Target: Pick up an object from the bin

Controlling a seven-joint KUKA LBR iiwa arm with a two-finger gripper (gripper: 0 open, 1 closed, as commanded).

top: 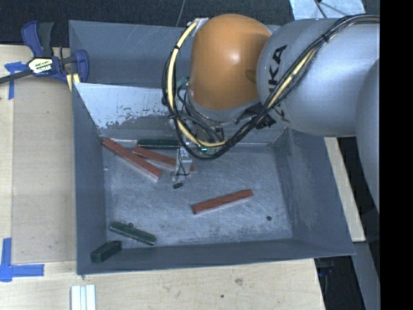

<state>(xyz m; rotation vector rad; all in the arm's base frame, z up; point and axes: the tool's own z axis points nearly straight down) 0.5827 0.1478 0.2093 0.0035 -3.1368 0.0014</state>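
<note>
Grey bin: end effector sits low at frame centre, at the right ends of two reddish-brown sticks; open or closed, cannot tell. A dark green stick lies just above. A third reddish-brown stick lies apart, lower right.

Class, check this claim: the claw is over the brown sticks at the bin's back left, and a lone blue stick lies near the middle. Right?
No. The camera view shows the lone stick is reddish-brown, not blue. The claw is over the brown sticks at back left.
</note>
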